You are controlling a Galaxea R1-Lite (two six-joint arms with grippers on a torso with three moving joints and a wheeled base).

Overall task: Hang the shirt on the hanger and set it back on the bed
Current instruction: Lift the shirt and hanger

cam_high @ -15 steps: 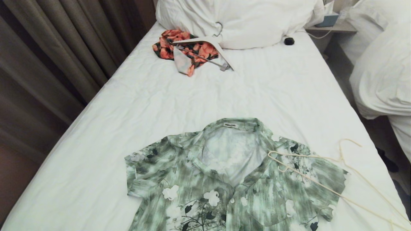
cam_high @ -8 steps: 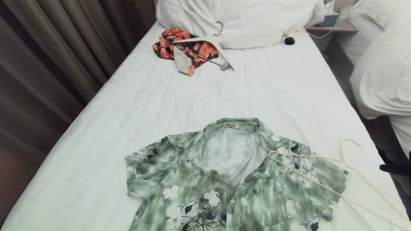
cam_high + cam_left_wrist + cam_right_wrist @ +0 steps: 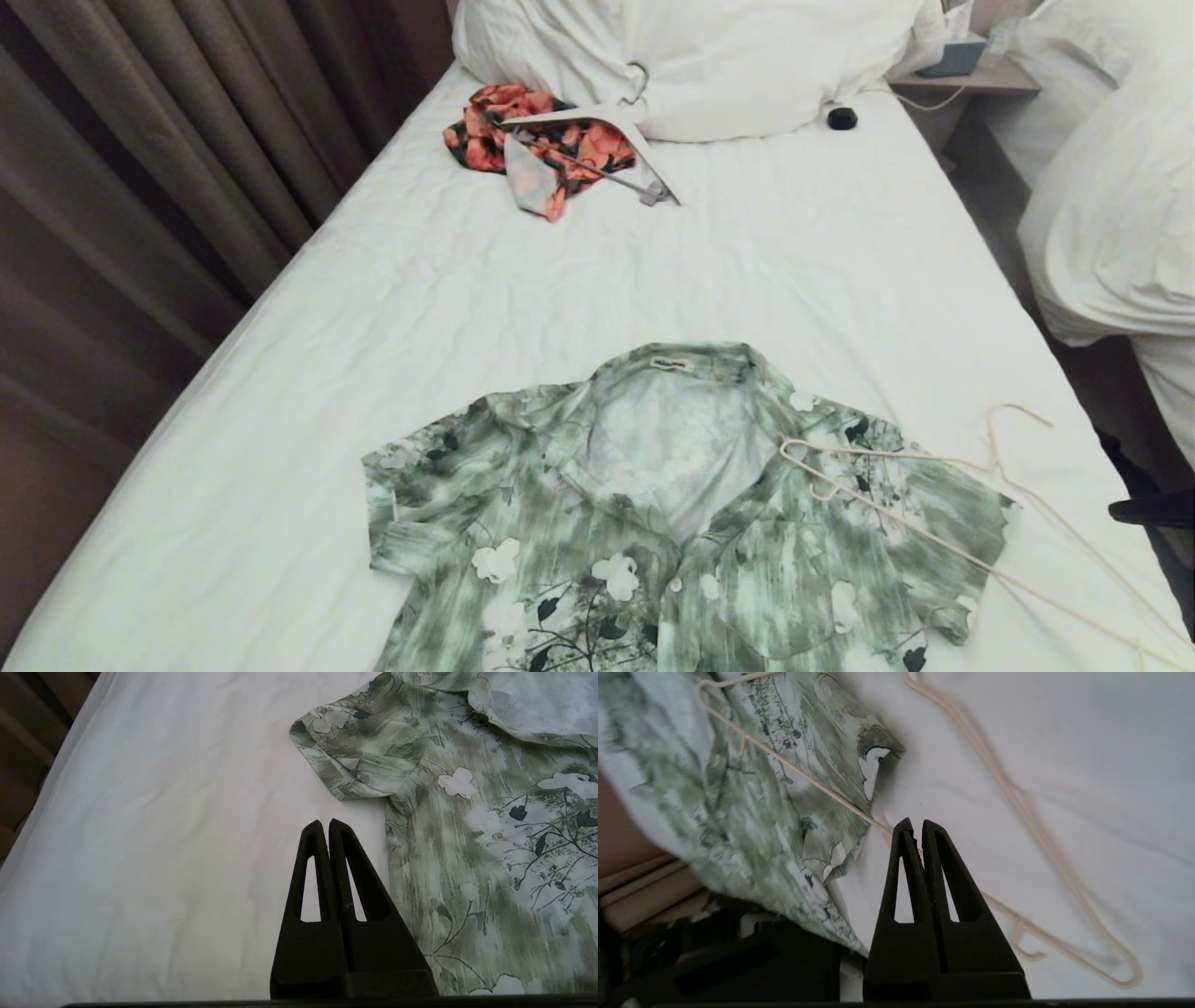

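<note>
The green-and-white floral shirt (image 3: 672,523) lies flat and open on the bed (image 3: 579,308), collar toward the pillows. The thin cream hanger (image 3: 896,454) rests partly on the shirt's sleeve and partly on the sheet near the bed's right edge. My right gripper (image 3: 1116,510) pokes in from that edge, shut and empty. In the right wrist view its tips (image 3: 916,823) hover just above the hanger's (image 3: 1017,807) lower wire, beside the shirt's (image 3: 738,793) sleeve. My left gripper (image 3: 325,823) is shut and empty over bare sheet (image 3: 163,835) next to the shirt's (image 3: 467,826) other sleeve.
An orange-red floral garment (image 3: 551,145) with a thick white hanger (image 3: 597,117) lies near the pillows (image 3: 709,56). A small black object (image 3: 841,119) sits beside them. Curtains (image 3: 140,168) stand along the left, and a second bed (image 3: 1111,187) is across a narrow gap on the right.
My right gripper has come into the head view at the right edge and has sunk well down since the earlier pictures. Shirt and hanger lie as before.
</note>
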